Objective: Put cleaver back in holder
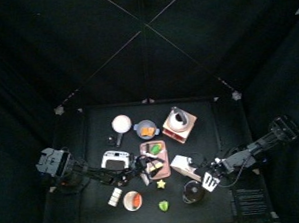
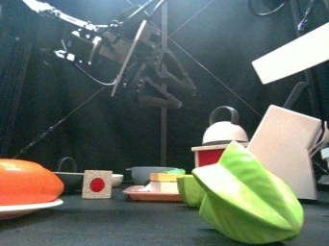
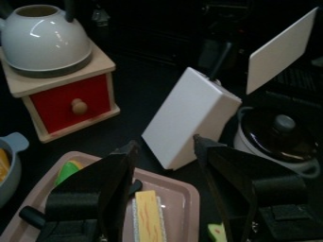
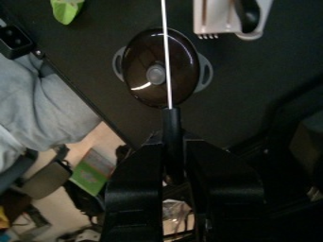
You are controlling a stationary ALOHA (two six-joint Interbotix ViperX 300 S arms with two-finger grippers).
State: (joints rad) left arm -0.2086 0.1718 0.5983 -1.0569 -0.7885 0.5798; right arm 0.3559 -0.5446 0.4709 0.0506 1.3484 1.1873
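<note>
**Cleaver aloft, edge-on over the pot**

Your right gripper (image 4: 168, 142) is clamped on the cleaver (image 4: 167, 57), its blade running straight out from the jaws above the lidded pot (image 4: 159, 73). The white holder (image 3: 190, 118) leans on the black table (image 4: 252, 95). Your left gripper (image 3: 171, 180) gapes wide, holding nothing.

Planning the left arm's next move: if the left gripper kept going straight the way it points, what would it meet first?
Probably the white knife holder, which stands straight ahead of the open left gripper; depth is uncertain.

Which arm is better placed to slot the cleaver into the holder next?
Right. The right gripper already grips the cleaver, blade raised near the white holder. The left gripper is open and empty over the pink tray.
</note>
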